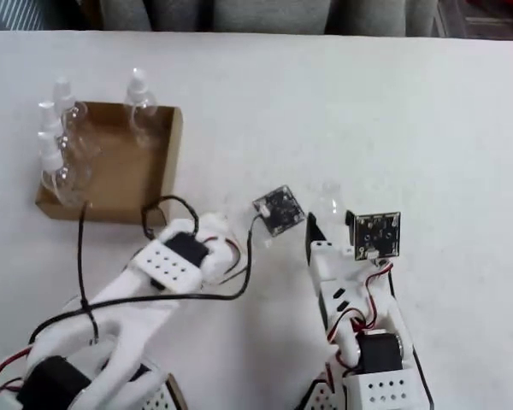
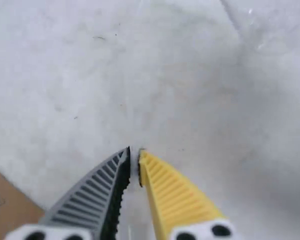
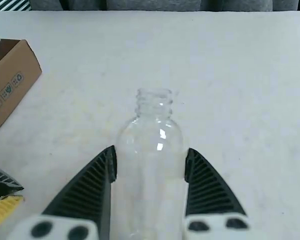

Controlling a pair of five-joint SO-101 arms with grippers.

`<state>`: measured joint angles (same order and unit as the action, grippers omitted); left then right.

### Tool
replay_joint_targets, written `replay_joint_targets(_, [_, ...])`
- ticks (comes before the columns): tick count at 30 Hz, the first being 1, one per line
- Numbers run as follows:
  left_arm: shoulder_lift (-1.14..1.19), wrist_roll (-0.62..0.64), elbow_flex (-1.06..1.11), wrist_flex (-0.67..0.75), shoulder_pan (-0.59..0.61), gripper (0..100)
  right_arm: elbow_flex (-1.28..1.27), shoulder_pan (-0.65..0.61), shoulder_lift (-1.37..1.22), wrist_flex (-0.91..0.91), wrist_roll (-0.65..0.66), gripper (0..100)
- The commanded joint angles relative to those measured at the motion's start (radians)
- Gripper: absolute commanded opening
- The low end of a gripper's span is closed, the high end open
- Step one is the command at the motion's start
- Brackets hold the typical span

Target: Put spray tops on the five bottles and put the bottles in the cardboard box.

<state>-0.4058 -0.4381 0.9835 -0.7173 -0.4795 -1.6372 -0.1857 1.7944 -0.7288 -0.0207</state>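
Observation:
A clear bottle (image 3: 150,145) with a bare threaded neck stands upright on the white table. My right gripper (image 3: 150,157) is shut on its body, one black finger on each side. From above, the same bottle (image 1: 329,203) is just ahead of the right arm. My left gripper (image 2: 134,152) is shut, its grey and yellow fingers tip to tip just above the bare table. It lies close beside the right gripper, and its fingers (image 3: 1,197) show in the right wrist view. The cardboard box (image 1: 171,154) at the left holds several bottles with spray tops (image 1: 137,90).
The left arm (image 1: 175,256) lies between the box and the right arm, with a black cable looping by the box's near corner. The box's corner (image 3: 10,75) is to the left of the held bottle. The table's far and right parts are bare.

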Motion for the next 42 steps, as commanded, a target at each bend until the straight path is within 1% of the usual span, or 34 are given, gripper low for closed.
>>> replay_joint_targets(1, [-0.110, -0.057, 0.031, -0.012, -0.015, 4, 0.005, 0.008, 0.004, -0.002, -0.003, 1.6])
replay_joint_targets(3, [-0.128, -0.032, 0.058, -0.008, -0.015, 10, 0.005, 0.005, 0.004, -0.002, -0.003, 1.6])
replay_joint_targets(8, [-0.154, 0.106, 0.117, -0.006, -0.015, 32, 0.005, 0.005, 0.004, -0.002, -0.003, 1.6])
replay_joint_targets(10, [-0.166, 0.141, 0.121, -0.006, -0.013, 36, 0.005, 0.005, 0.004, -0.002, -0.003, 1.6])
replay_joint_targets(12, [-0.193, 0.150, 0.118, -0.012, -0.005, 34, 0.005, 0.004, 0.004, -0.002, -0.003, 1.6])
replay_joint_targets(14, [-0.240, 0.153, 0.117, -0.018, -0.002, 29, 0.005, 0.004, 0.004, -0.002, -0.003, 1.6])
replay_joint_targets(16, [-0.314, 0.153, 0.115, -0.071, -0.005, 21, 0.005, 0.002, 0.004, -0.002, -0.003, 1.6])
replay_joint_targets(20, [-0.507, 0.153, 0.106, -0.227, -0.012, 1, -0.002, -0.001, 0.005, 0.001, -0.003, 1.6])
replay_joint_targets(23, [-0.621, 0.157, 0.115, -0.345, -0.010, 5, -0.002, -0.001, 0.005, 0.002, -0.002, 1.6])
replay_joint_targets(26, [-0.647, 0.229, 0.132, -0.434, -0.012, 2, -0.002, -0.001, 0.005, 0.004, -0.002, 1.6])
replay_joint_targets(27, [-0.647, 0.262, 0.149, -0.446, -0.012, 2, -0.003, -0.001, 0.005, 0.004, -0.002, 1.6])
replay_joint_targets(29, [-0.647, 0.305, 0.213, -0.434, -0.019, 2, -0.003, -0.001, 0.005, 0.004, -0.002, 1.6])
replay_joint_targets(33, [-0.647, 0.342, 0.339, -0.379, -0.084, 2, -0.003, -0.001, 0.005, 0.004, -0.002, 1.6])
replay_joint_targets(37, [-0.647, 0.425, 0.390, -0.321, -0.134, 2, -0.003, -0.001, 0.005, 0.004, -0.002, 1.6])
replay_joint_targets(42, [-0.596, 0.434, 0.405, -0.235, -0.128, 2, -0.003, -0.001, 0.005, 0.002, -0.002, 1.6])
